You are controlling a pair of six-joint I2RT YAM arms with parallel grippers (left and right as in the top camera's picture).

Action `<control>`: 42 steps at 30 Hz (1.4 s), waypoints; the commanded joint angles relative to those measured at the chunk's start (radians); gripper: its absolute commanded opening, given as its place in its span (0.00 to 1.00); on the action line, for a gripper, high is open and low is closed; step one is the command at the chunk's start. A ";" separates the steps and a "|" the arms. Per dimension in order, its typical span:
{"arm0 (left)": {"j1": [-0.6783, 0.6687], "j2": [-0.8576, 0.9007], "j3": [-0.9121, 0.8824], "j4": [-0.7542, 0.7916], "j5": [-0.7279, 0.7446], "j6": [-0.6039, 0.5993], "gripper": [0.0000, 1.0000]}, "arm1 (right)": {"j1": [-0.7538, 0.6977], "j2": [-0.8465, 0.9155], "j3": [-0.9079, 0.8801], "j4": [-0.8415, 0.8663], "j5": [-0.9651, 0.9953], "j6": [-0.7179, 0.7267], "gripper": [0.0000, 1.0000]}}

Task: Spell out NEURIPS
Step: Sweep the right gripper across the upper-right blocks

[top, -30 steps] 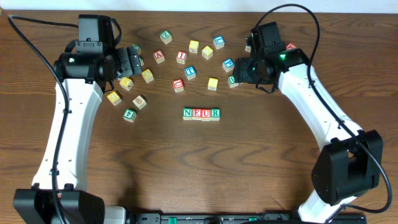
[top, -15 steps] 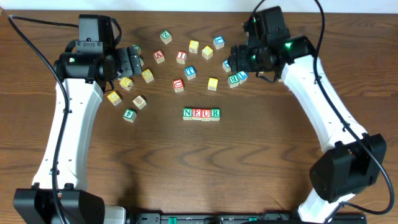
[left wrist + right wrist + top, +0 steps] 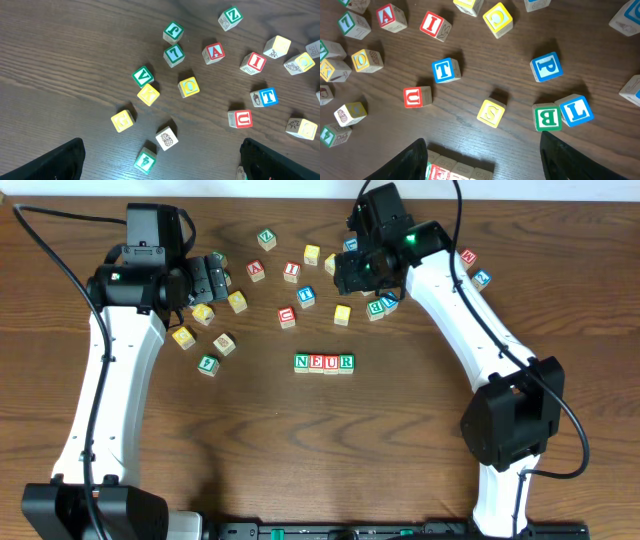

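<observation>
The finished row N, E, U, R [image 3: 324,363] lies mid-table; its tops show at the bottom of the right wrist view [image 3: 460,171]. Loose blocks are scattered behind it. The red I [image 3: 291,270] shows in the right wrist view [image 3: 435,25] and the left wrist view [image 3: 253,62]. The blue P [image 3: 546,66] and yellow S [image 3: 491,113] lie near my right gripper [image 3: 484,142], which is open and empty, hovering over the cluster [image 3: 345,275]. My left gripper [image 3: 162,150] is open and empty above the left blocks [image 3: 212,278].
A green B [image 3: 547,117] and blue L [image 3: 575,110] sit together right of the S. A blue T [image 3: 445,70], red U [image 3: 416,96], yellow C [image 3: 498,19] and red A [image 3: 390,16] lie around. Two more blocks [image 3: 474,268] sit far right.
My right arm has swung left, from beside the B and L blocks to over the middle of the scattered blocks. The left arm and the row have not moved.
</observation>
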 commanded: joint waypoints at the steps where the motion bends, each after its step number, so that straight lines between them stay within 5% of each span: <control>1: 0.003 -0.009 0.019 -0.002 -0.006 0.006 0.98 | 0.006 0.002 0.029 0.008 0.058 0.016 0.67; 42: 0.003 0.038 0.016 0.006 -0.006 0.006 0.97 | -0.154 0.012 0.029 -0.051 0.072 0.064 0.70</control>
